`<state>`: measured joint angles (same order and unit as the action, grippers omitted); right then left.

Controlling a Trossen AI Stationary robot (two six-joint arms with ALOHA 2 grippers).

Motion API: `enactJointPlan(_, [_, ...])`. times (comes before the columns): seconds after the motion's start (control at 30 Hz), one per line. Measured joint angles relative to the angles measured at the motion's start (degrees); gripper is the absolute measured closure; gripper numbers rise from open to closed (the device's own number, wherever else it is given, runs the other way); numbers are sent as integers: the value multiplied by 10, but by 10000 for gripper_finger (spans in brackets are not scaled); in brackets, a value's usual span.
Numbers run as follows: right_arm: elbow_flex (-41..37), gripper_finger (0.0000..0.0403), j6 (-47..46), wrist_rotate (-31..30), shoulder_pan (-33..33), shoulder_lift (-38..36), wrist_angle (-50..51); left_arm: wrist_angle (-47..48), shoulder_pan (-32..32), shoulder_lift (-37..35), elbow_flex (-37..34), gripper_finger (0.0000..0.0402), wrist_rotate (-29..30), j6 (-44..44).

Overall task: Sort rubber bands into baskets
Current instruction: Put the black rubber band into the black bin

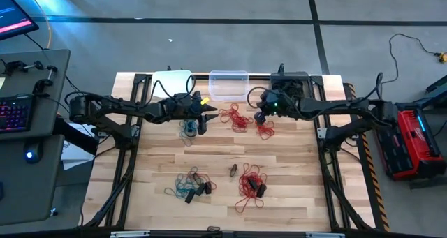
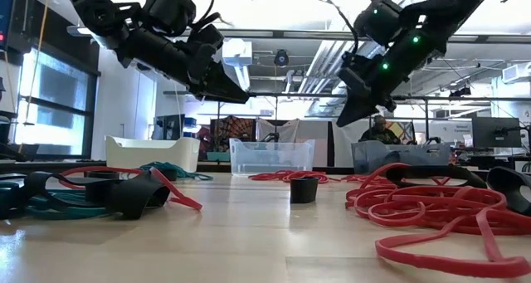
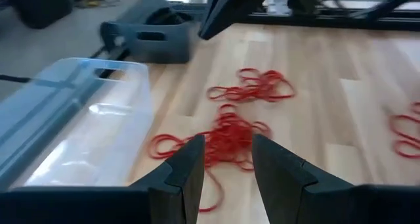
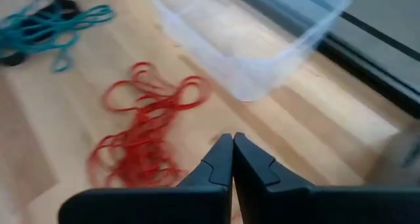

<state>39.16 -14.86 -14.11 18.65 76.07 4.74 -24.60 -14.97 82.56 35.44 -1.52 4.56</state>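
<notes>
With its jaws spread and nothing between them, the left gripper (image 3: 223, 175) hovers high up, to the left of a red band pile (image 3: 226, 142).
To grab well, move over and drop straight onto the tangle's thick middle beside the clear basket (image 3: 72, 119), then close fully. The right gripper (image 4: 232, 159), fingers pressed together and empty, hangs near the dark grey basket (image 3: 154, 33); teal bands (image 4: 46, 27) lie apart.
</notes>
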Motion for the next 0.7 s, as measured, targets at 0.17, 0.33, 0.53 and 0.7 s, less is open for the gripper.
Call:
enactJointPlan(0.17, [0, 403, -7, -50, -51, 0, -5, 76, 16, -36, 0, 308, -57, -9])
enactJointPlan(0.33, [0, 403, -17, -55, -85, 0, -32, 175, 52, -82, 0, 341, -58, 20])
enactJointPlan(0.53, [0, 403, -16, -55, -109, 0, -59, 295, 120, -132, 0, 380, -59, 2])
enactJointPlan(0.7, [0, 403, -12, -55, -117, 0, -62, 388, 188, -162, 0, 400, -18, -15])
